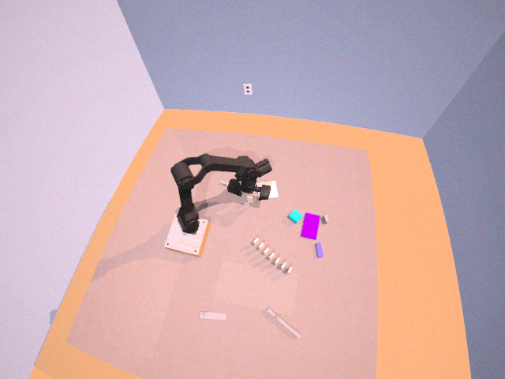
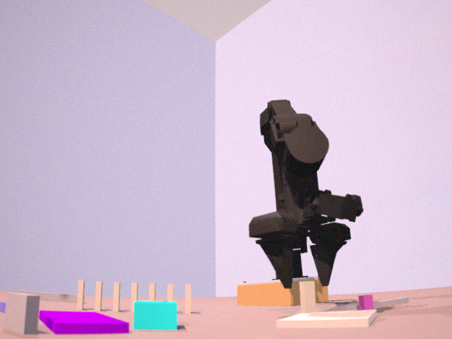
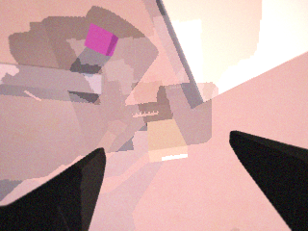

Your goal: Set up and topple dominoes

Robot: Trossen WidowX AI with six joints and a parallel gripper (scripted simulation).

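Observation:
Several thin cream dominoes stand upright in a slanting row (image 1: pixel 271 256) (image 2: pixel 116 297). A separate cream domino (image 1: pixel 249 200) (image 2: pixel 307 297) (image 3: pixel 166 135) stands upright away from the row, near the white slab. My gripper (image 1: pixel 249 196) (image 2: pixel 306 286) (image 3: pixel 166 144) is open and points down over this separate domino. In the exterior view the fingertips are about level with its top, one on each side; in the wrist view it shows between them. Nothing is held. Its exact depth between the fingers is hard to tell.
The white slab (image 1: pixel 273 189) (image 2: pixel 326 320) lies close to the separate domino, with a magenta block (image 2: pixel 365 301) (image 3: pixel 99 39) and a pale bar (image 2: pixel 392 301) (image 3: pixel 43 79) nearby. A cyan block (image 1: pixel 295 216) (image 2: pixel 155 314), purple slab (image 1: pixel 310 226) (image 2: pixel 83 323), grey block (image 1: pixel 326 219) (image 2: pixel 20 311) and violet block (image 1: pixel 319 249) lie beyond the row.

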